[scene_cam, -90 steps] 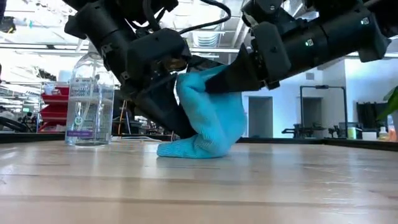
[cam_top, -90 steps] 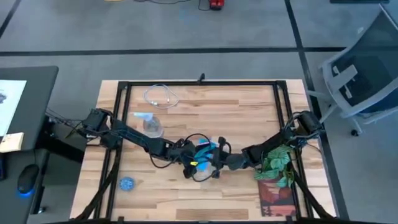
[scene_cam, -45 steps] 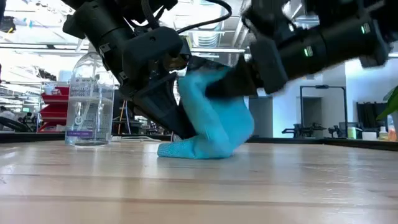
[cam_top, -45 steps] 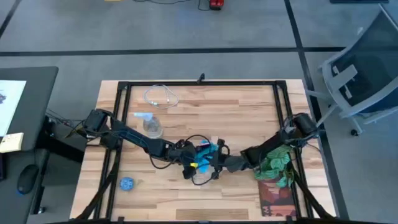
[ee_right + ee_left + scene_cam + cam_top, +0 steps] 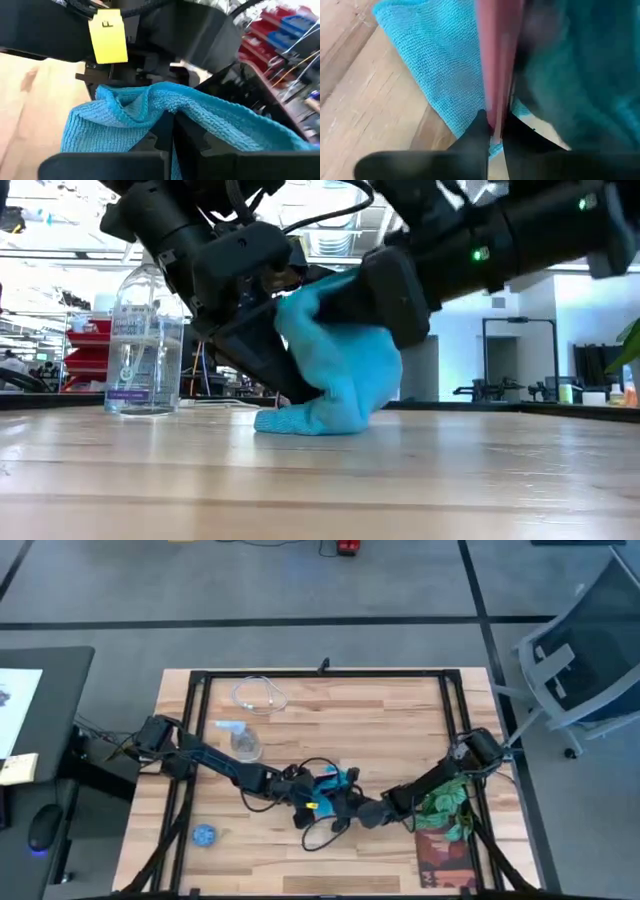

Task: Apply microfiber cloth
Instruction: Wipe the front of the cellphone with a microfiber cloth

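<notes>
- The left gripper point(image 5: 290, 385) sits low in the centre of the low view, its dark fingers closed together on a thin reddish flat object point(image 5: 497, 65) standing on edge against the microfiber cloth point(image 5: 335, 375).
- The right gripper point(image 5: 172, 125) comes in from the right of the high view and pinches a fold of the cloth.
- The cloth is bunched up, its lower edge on the wooden table point(image 5: 320, 480).
- A clear bottle point(image 5: 143, 345) stands at left.
</notes>
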You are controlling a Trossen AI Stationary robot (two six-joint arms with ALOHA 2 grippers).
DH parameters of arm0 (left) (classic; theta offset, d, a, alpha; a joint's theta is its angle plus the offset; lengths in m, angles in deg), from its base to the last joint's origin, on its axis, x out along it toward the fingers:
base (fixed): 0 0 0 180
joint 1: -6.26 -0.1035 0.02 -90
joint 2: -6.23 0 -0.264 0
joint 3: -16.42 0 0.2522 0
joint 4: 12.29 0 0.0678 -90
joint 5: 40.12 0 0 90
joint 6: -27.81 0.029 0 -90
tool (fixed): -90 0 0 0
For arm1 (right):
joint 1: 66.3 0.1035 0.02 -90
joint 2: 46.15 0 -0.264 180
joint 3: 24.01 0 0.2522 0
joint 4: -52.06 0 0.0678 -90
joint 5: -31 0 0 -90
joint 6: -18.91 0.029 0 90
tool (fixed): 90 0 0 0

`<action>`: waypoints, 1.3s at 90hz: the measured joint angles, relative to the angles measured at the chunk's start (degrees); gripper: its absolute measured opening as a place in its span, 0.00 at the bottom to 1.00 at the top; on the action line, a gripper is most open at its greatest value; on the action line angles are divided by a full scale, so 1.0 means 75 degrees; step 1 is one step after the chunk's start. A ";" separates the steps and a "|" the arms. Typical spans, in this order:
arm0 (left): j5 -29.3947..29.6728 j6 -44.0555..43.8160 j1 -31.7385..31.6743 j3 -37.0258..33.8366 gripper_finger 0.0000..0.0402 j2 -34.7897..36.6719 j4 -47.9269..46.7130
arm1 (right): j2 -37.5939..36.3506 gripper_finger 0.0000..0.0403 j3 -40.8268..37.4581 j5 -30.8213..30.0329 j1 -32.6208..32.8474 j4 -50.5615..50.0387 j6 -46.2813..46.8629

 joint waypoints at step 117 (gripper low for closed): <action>0.0007 0.0102 0.0015 0.0017 0.02 0.0020 -0.0153 | -0.0268 0.00 -0.0035 -0.0722 -0.0006 0.0450 -0.1351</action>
